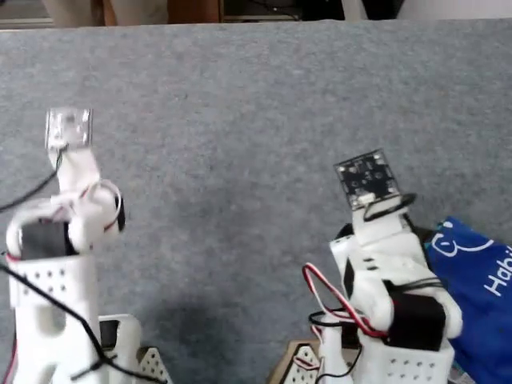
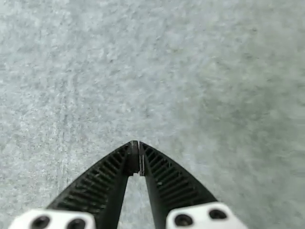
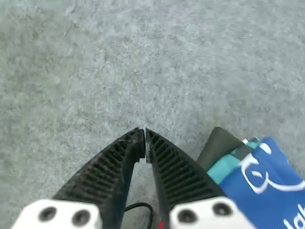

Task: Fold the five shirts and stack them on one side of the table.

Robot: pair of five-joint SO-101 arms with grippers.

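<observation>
1. A grey, felt-like covering lay over the whole desk (image 1: 240,120), flat and even from the near edge to the far one.
2. Past the far edge, a thin strip of the room was cut off by the top of the high view. A brown wooden panel (image 1: 192,10) stood there between paler shapes that I could not make out.
3. The left arm (image 1: 56,256) stood at the near left, with a black cable (image 1: 32,192) trailing off toward the left edge. Its wrist pointed toward the far side.
4. The left gripper (image 2: 135,160) was clenched, its ribbed black fingers meeting at the tips with nothing between them, over bare grey covering.
5. The right arm (image 1: 384,280) stood at the near right, with red and white wires (image 1: 328,292) looping at its left side.
6. The right gripper (image 3: 144,145) was likewise clenched on nothing, tips together, above the grey covering.
7. The folded shirts (image 1: 472,288) lay at the near right of the desk, just beside the right arm. A blue shirt (image 3: 259,186) with white print was on top, and a teal layer (image 3: 228,167) and a dark layer (image 3: 217,145) showed at its edge.
8. The pile was cut off by the right and near edges and partly hidden by the right arm, so the number of shirts could not be told.
</observation>
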